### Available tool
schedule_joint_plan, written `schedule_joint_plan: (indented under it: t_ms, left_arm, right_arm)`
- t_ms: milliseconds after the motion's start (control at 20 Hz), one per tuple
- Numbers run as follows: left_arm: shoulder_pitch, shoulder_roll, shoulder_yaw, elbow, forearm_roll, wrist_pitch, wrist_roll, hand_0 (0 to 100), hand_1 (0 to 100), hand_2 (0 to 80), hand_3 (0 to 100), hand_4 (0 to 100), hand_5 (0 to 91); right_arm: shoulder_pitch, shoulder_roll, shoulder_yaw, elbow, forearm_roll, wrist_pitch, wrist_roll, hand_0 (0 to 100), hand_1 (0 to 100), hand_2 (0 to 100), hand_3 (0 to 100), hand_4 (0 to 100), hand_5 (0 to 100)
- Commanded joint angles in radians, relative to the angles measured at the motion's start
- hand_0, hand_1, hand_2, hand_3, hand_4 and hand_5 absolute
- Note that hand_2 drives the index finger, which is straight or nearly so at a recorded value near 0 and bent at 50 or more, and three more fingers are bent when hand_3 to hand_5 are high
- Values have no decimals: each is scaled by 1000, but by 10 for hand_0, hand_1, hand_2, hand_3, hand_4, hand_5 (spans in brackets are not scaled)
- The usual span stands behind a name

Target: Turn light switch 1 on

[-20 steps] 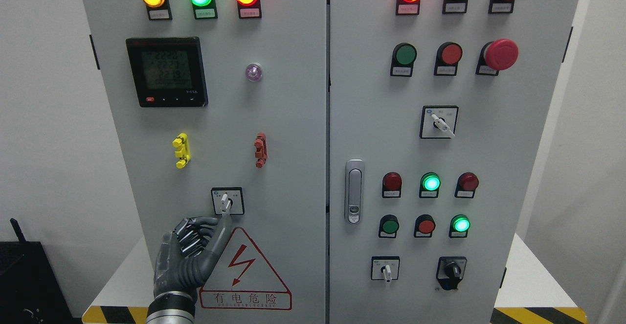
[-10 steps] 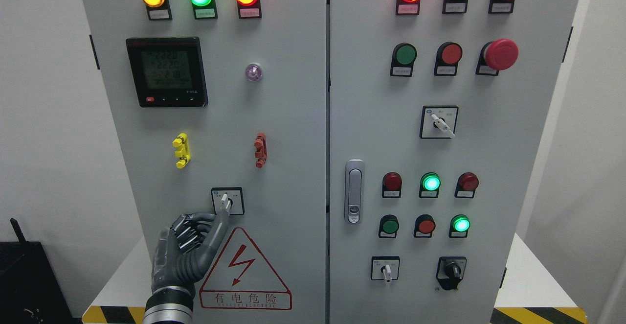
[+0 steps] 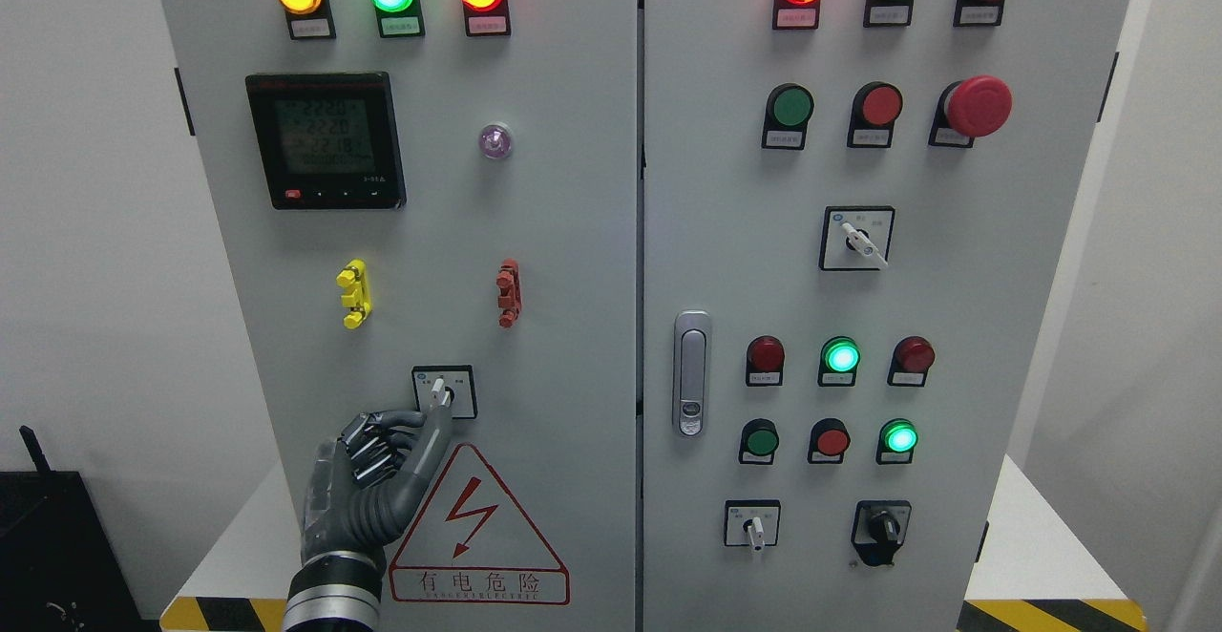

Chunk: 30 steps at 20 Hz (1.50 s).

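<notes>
left hand (image 3: 368, 489): just below switch (image 3: 443, 391), thumb tip touching its lever, other fingers curled, gripping nothing
switch: above warning sign (image 3: 477, 532)

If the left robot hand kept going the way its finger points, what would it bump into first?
Probably the small white lever of the rotary switch: the left robot hand points up-right, fingertip just below it. Whether they already touch is unclear.

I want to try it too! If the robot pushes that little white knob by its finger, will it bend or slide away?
Probably neither. The knob looks like short, hard plastic, so it should stay stiff. It sits on a pivot in a square plate fixed to the cabinet, so it likely turns rather than slides. The left robot hand pokes with one finger, so it probably needs little force.
</notes>
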Motion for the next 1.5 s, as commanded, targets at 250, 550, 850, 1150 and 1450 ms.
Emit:
schedule_joint_plan:
  t_ms: [250,550,850,1150,1450]
  left_arm:
    - [-3,-3,-11,4,-28,2,0,175,676,523,789,898,827]
    - [-5,-3,-9,4,-29,16,0,178,664,528,794,899,829]
    - [-5,-3,-11,6,-32,16,0,181,652,532,796,901,831]
    - [-10,-9,-11,6,-32,22,0,184,631,536,802,903,832]
    - [-17,-9,-11,10,-32,31,0,189,628,538,804,904,831]
  right_arm:
    - [0,0,0,0,0,0,0,305,0,0,0,0,0]
    - [-1,0,0,0,0,0,0,305,0,0,0,0,0]
    - [0,0,0,0,0,0,0,305,0,0,0,0,0]
    - [0,0,0,0,0,0,0,305,0,0,0,0,0]
    - [0,0,0,0,0,0,0,305,0,0,0,0,0]
